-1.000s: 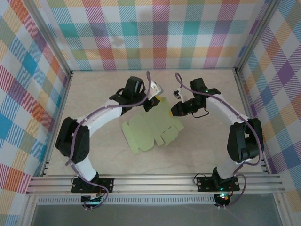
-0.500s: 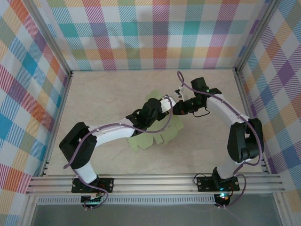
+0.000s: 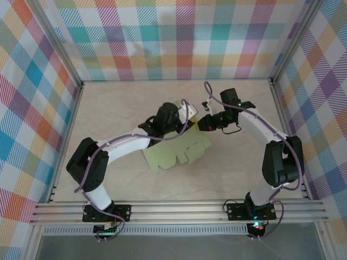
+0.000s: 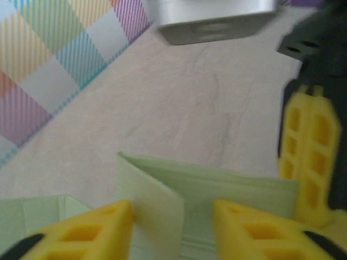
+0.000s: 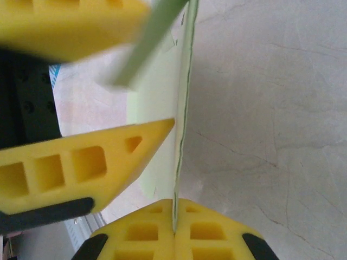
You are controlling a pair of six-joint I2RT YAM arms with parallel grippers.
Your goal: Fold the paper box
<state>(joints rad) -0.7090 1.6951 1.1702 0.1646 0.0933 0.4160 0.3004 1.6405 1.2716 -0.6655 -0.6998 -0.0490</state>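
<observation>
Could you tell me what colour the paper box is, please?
Pale green; the paper box shows best in the top external view.

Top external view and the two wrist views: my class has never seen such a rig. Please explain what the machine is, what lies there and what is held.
The machine is a left arm and a right arm, bolted at the near edge of a table. One picture looks down from above; the other two come from a camera on each wrist. A pale green paper box, mostly a flat sheet, lies on the table. The right gripper pinches one raised edge of it. The left gripper stands open around a folded-up flap.
</observation>
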